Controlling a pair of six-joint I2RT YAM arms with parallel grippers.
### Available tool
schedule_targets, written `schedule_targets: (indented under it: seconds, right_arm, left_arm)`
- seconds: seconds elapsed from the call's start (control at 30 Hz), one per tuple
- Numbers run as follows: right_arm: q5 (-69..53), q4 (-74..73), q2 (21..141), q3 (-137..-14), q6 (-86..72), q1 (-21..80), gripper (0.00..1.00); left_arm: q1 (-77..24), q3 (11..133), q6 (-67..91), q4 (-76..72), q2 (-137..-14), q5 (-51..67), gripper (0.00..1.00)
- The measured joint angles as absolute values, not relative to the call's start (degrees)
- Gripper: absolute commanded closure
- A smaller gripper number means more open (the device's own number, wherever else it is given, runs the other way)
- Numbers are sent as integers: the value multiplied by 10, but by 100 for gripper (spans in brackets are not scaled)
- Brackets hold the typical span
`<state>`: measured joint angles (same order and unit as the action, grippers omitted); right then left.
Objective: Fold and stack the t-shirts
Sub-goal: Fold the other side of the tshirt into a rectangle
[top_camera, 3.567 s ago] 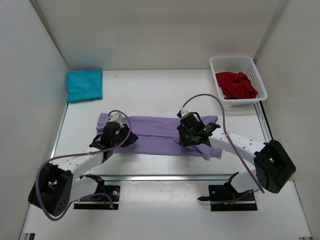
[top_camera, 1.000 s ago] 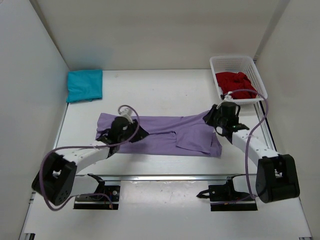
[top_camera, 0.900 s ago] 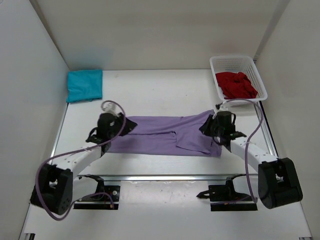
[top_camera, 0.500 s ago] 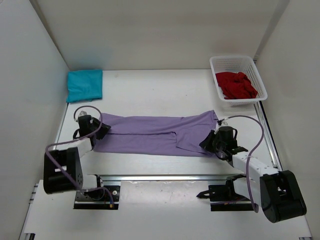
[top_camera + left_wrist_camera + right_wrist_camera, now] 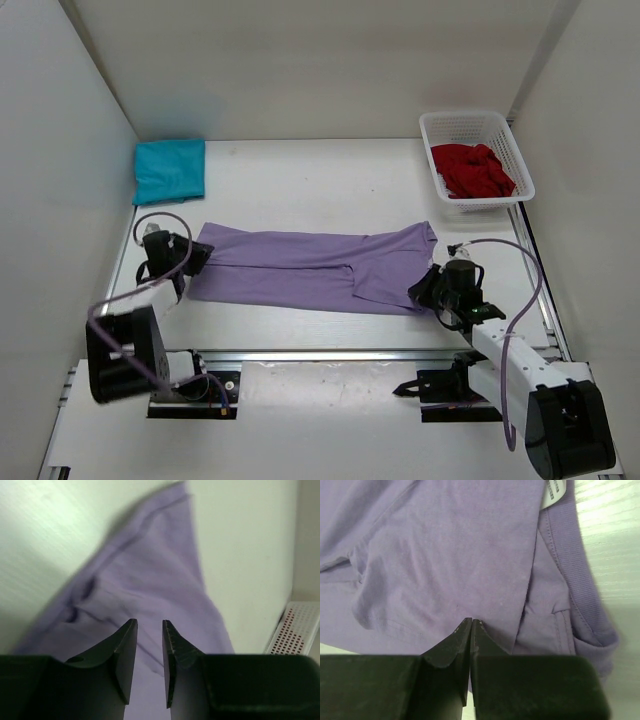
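While white walls point(image 5: 300, 70) enclose the white table point(image 5: 320, 180), a pale lavender cloth t-shirt point(image 5: 300, 270) lies across its middle. The left gripper point(image 5: 149, 625) stands parted; the right gripper point(image 5: 471, 622) is clenched.

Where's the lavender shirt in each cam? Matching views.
Top external: lavender shirt spread lengthwise across the middle.
Left wrist: shirt runs from bottom centre to top centre.
Right wrist: shirt fills nearly the whole frame.
Landmark: white basket, top right in top external, lower right edge in left wrist; not in right wrist.
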<state>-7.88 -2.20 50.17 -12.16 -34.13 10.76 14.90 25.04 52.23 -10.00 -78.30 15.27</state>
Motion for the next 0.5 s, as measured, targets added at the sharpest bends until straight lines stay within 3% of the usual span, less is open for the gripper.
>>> schedule_targets:
  seconds: [0.13, 0.23, 0.5]
  right_arm:
    - [-70, -40, 490, -142, -348, 123, 100]
    - [-69, -31, 505, -169, -352, 145, 100]
    - [-101, 26, 677, -263, -338, 143, 100]
  left_arm:
    - [56, 257, 511, -84, -643, 83, 59]
    - [-5, 283, 504, -96, -624, 60, 59]
    - [-31, 373, 517, -141, -894, 88, 63]
